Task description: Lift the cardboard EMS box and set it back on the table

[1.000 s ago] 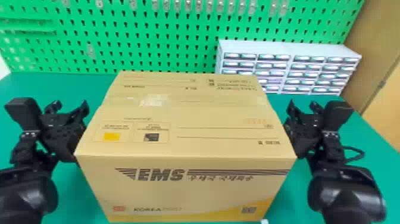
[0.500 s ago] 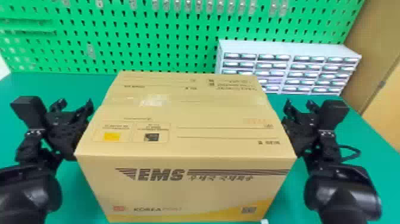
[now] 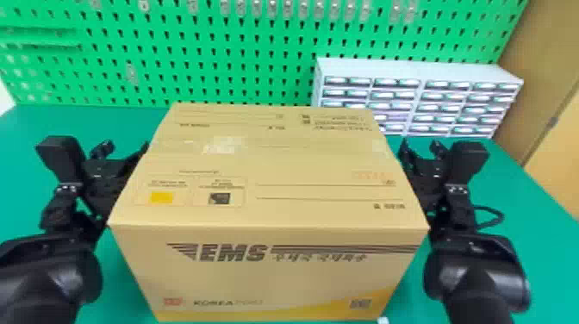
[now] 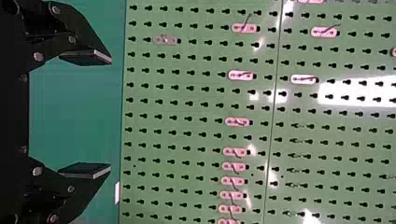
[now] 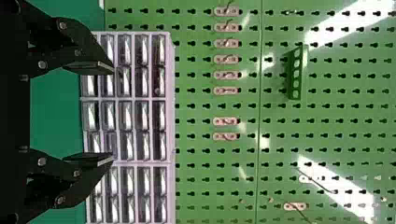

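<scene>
Step in hand looks like the pre-lift squeeze. Next move, I judge: both arms press inward evenly, then raise together. Cardboard EMS box (image 3: 267,275) at centre to lower centre of the head view, seemingly resting on the green table (image 3: 26,172). Left gripper (image 4: 110,114) and right gripper (image 5: 113,114) flank its sides, left and right of frame; contact unclear. Both finger pairs spread apart, nothing between them.
</scene>
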